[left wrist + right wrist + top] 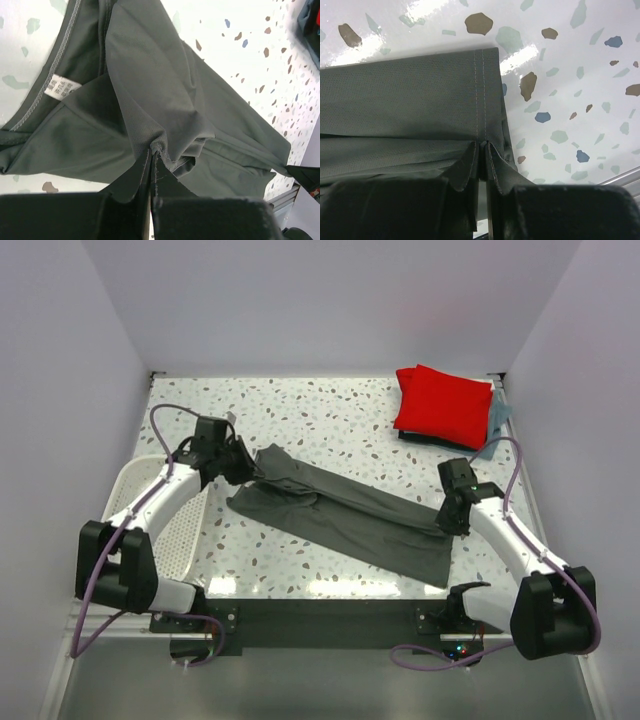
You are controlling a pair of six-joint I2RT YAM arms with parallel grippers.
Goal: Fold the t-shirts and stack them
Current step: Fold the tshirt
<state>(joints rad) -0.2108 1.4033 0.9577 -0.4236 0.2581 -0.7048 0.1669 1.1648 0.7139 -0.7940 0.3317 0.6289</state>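
Note:
A large dark grey t-shirt lies stretched in a long band across the table between both arms. My left gripper is shut on a bunched fold near its collar end; a white label shows by the neckline. At the other end my right gripper is shut on the stitched hem, which is held a little off the table. A folded bright red t-shirt lies on a stack at the back right, with a light blue-grey t-shirt peeking out under it.
A white mesh basket stands at the left edge beside the left arm. White walls close in the speckled table on three sides. A black bar runs along the near edge between the arm bases.

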